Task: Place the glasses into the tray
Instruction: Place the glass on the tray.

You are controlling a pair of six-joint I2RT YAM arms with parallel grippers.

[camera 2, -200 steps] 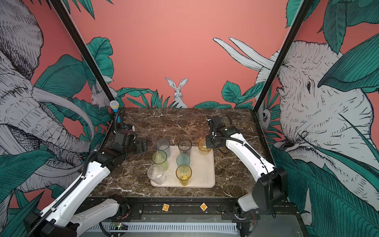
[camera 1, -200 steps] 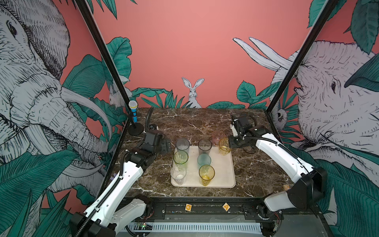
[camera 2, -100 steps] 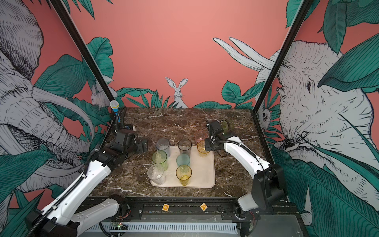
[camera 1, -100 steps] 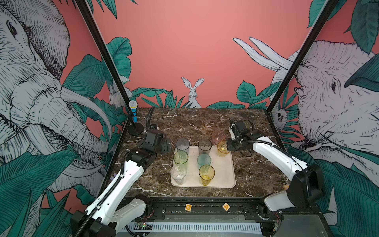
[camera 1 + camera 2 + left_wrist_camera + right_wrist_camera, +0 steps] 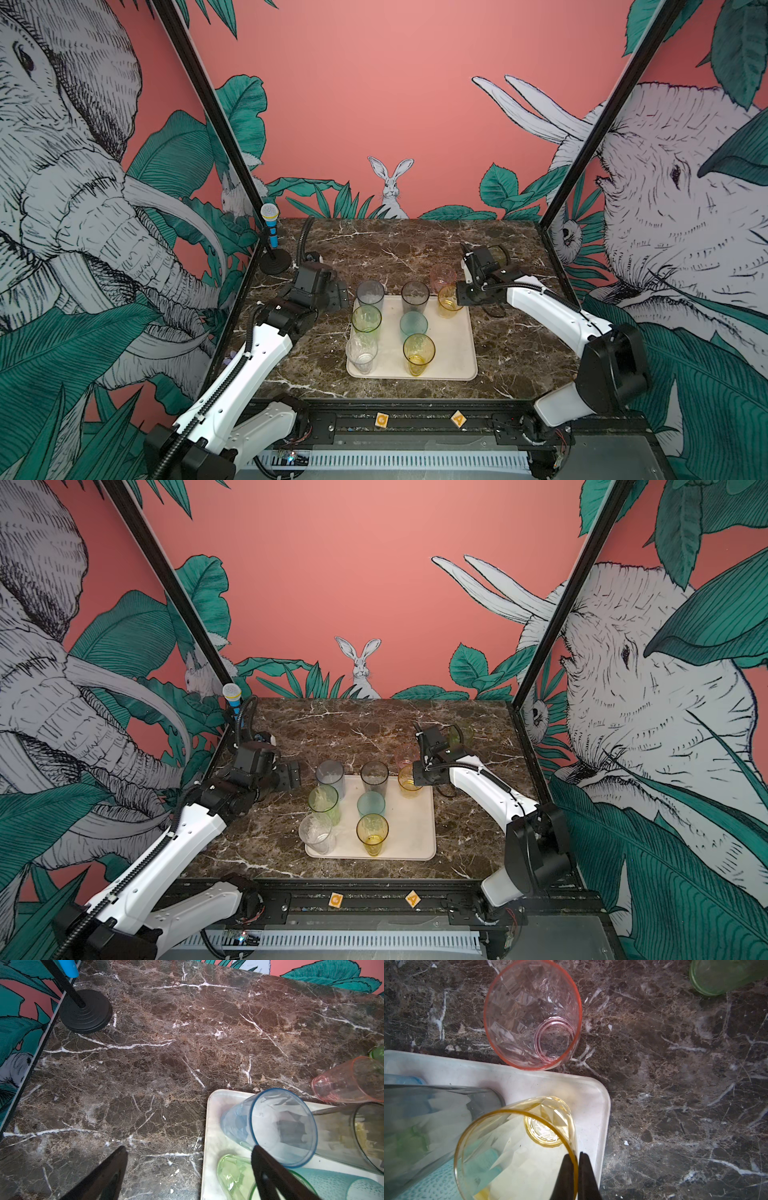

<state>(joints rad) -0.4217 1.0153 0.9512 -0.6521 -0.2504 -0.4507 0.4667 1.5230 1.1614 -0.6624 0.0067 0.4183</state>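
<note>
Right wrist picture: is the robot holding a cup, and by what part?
The right end effector pinches the amber glass by its rim, one finger inside, one outside. The left end effector is open and empty.

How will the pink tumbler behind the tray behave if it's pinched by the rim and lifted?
Likely light: the pink tumbler looks thin-walled, translucent and empty. Probably tippy if nudged up high: it tapers to a small base. Its smooth faceted wall may slip, so a rim pinch like that of the right gripper on the amber tumbler seems safer.
</note>
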